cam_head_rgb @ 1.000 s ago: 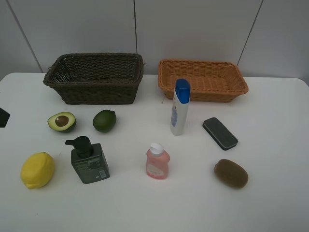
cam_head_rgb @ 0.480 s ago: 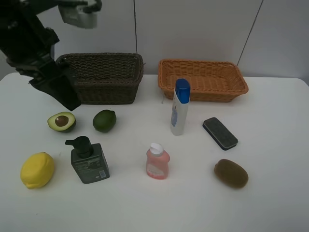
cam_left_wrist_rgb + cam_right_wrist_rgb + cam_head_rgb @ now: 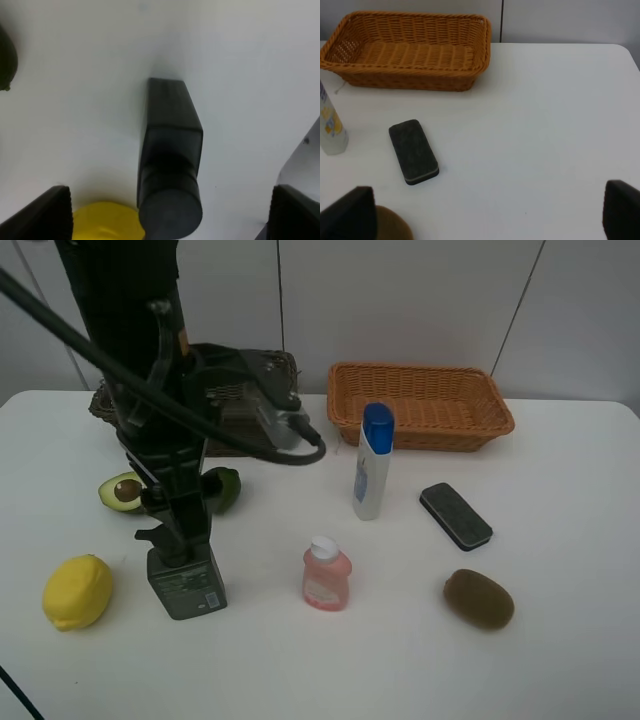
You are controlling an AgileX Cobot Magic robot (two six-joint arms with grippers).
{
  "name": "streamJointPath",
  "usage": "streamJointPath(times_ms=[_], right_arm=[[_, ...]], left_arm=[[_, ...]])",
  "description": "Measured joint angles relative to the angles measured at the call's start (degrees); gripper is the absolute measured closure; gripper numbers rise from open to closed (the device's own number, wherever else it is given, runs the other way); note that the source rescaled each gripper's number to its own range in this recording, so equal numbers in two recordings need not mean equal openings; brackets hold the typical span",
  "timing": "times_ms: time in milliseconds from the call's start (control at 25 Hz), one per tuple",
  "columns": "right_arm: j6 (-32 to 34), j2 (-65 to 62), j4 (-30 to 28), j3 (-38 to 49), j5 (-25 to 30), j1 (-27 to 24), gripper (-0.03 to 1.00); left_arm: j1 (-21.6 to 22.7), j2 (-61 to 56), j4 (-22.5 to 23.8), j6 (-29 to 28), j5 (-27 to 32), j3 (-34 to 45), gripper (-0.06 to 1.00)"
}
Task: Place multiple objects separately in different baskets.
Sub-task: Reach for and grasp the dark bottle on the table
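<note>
Left gripper [image 3: 167,214], jaws spread wide, hangs over the dark green pump bottle [image 3: 172,110]. It is probably rigid, slick and top-heavy, so grip its flat body sides, not the pump.

Lemon [image 3: 77,591] flanks the pump bottle [image 3: 188,585]; bare table [image 3: 265,575] toward pink bottle [image 3: 326,580].

We find no legible text, brand, number or sign in any view. The dark green pump bottle [image 3: 187,585] carries a small greyish patch low on its front face, with print too small to read. The white blue-capped bottle [image 3: 372,475] shows small coloured marks on its side, yellow and blue in the right wrist view, which we cannot resolve into letters. The pink bottle [image 3: 326,580] bears a pale label [image 3: 321,591], its content indistinct.
</note>
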Motion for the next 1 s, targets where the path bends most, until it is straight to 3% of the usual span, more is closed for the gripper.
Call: streamJointPath(times_ms=[1000], right_arm=[[0.0,0.0,0.0,0.0,0.0,0.0,-0.03]], left_arm=[[-0.07,15.3,2.44,0.53,-3.83,-0.04,-0.06]])
